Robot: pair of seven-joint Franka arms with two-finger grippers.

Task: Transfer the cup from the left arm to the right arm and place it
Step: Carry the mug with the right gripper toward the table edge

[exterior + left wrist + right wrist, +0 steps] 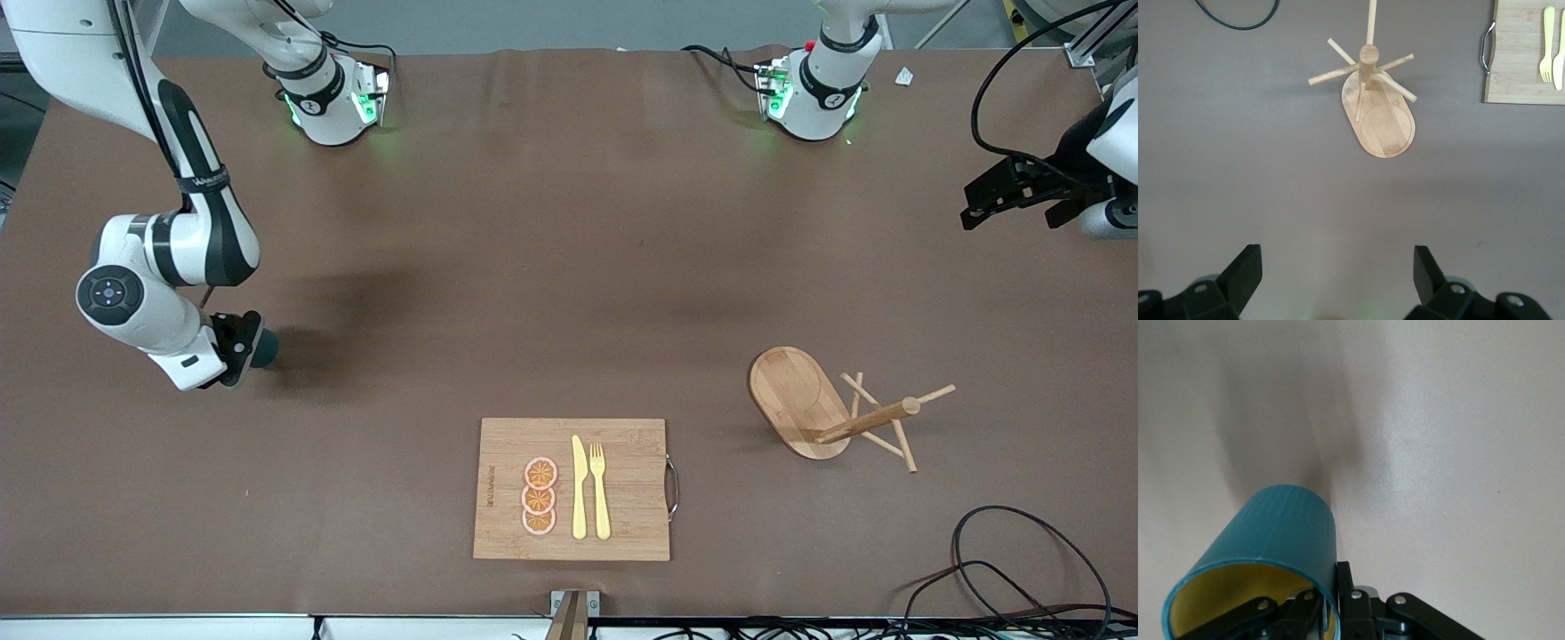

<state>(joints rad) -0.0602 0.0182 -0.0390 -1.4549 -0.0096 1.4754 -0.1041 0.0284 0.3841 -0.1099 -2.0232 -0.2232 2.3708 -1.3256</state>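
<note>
The right gripper [242, 348] is clenched on the cup [264, 348], one finger inside the mustard-yellow interior and the other against the ribbed teal outer wall, as the right wrist view shows, where the rim of the cup [1265, 553] sits pinched between the dark fingers [1350, 597]. The cup hangs at the right arm's end of the table [551, 267]; whether its base touches the surface or stands just above it cannot be told, and a dark shadow lies on the cloth beside it. The left gripper [1005, 200] is released, its two fingers [1245, 270] spread wide apart with nothing between them, and it waits in the air at the left arm's end of the table, above the brown surface. Below it, nearer to the front camera, a wooden mug tree [831, 409] stands upright, its oval base flat on the table and its pegs sticking out. Toward the middle, close to the front edge, a wooden cutting board [622, 524] carries three orange slices [539, 497], a yellow knife [579, 489] and a yellow fork [600, 489] side by side. A black cable [1022, 569] loops near the corner at the left arm's end.
</note>
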